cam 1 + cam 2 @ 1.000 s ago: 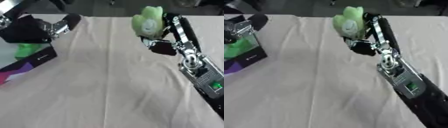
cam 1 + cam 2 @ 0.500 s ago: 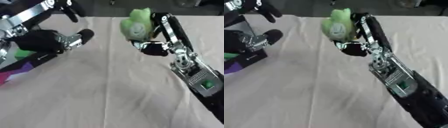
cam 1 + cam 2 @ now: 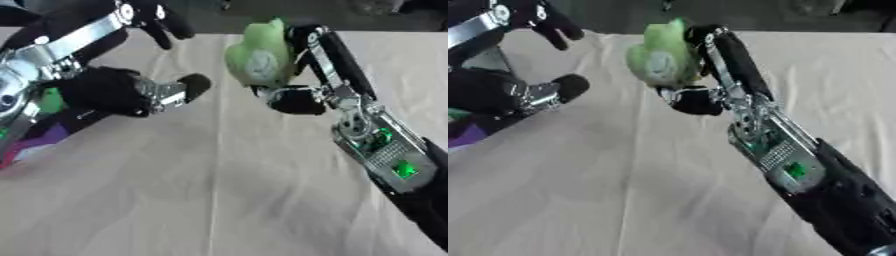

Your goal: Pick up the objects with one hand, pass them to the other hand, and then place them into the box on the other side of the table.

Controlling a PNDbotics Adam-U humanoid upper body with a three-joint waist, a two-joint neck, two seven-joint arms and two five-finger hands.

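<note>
Green soft toy (image 3: 256, 60), clamped upright in the right robot hand (image 3: 302, 75), sits just right of the spread left robot hand (image 3: 131, 90).

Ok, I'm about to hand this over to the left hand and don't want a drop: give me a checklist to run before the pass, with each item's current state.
1. Green toy held by the right hand: ok, fingers curl round it.
2. Toy lifted off the table: ok.
3. Left hand open to receive: ok, fingers spread.
4. Hands close enough to pass: not ok, a gap remains between them.
5. Box at the left edge free to receive: cannot tell, the left arm covers it.
</note>
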